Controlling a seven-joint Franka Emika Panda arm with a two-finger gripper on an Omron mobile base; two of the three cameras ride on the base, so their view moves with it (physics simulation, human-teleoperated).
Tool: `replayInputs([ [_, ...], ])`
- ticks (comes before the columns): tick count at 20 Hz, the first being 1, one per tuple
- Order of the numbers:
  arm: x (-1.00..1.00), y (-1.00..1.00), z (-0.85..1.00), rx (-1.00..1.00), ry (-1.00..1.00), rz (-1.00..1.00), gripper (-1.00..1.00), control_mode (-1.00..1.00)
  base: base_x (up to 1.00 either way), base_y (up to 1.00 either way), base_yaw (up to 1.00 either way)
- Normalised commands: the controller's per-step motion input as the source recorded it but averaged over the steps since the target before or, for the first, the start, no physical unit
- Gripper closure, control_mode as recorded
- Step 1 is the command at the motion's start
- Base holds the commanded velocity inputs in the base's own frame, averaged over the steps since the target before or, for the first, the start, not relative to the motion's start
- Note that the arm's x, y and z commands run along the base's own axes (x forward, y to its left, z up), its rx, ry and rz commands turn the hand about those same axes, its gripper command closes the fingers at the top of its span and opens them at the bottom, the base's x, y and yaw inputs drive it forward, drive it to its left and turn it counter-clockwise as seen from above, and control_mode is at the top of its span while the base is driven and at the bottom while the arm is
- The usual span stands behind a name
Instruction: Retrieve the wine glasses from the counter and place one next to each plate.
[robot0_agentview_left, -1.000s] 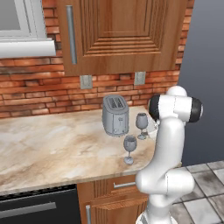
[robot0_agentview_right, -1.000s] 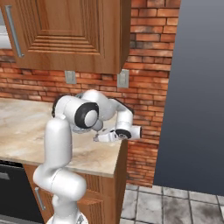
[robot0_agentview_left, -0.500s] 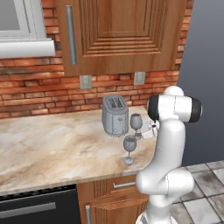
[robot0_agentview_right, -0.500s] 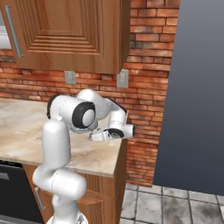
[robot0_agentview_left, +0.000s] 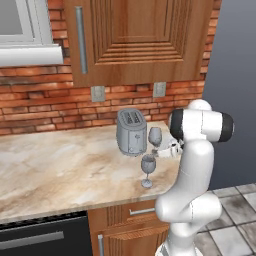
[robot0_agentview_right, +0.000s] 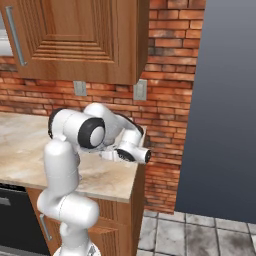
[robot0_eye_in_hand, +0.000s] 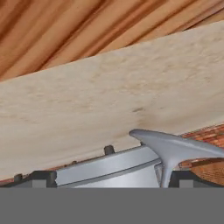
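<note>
Presently the task appears barely begun; two wine glasses are on the worktop (robot0_agentview_left: 60, 170), the far glass (robot0_agentview_left: 155, 136) just beside the single toaster (robot0_agentview_left: 131, 132), the near glass (robot0_agentview_left: 148, 169) towards the front edge; neither is lifted; the gripper (robot0_agentview_left: 172, 148), jaws spread wide and holding nothing, sits close to the far glass; both placements remain outstanding.

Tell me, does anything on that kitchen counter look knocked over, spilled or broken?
The rear wine glass is tipping over. Two small grey stemmed wine glasses are on the beige marbled counter, only the front one upright, beside the upright silver toaster. No spill or breakage shows. The robot's hand sits low by the rear glass, open.
</note>
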Motion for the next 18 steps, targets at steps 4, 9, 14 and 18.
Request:
replayInputs([
  [4,0.28,0.56,-0.06,-0.07,-0.25,-0.32,-1.0,-1.0,0.0,0.0,0.0],
  [9,0.29,0.59,0.0,-0.13,-0.25,-0.12,-1.0,-1.0,0.0,0.0,0.0],
  [14,0.3,0.04,0.0,0.0,-0.03,0.0,1.0,-1.0,0.0,0.0,0.0],
  [18,0.0,-0.17,0.05,0.05,-0.04,0.0,1.0,-1.0,0.0,0.0,0.0],
])
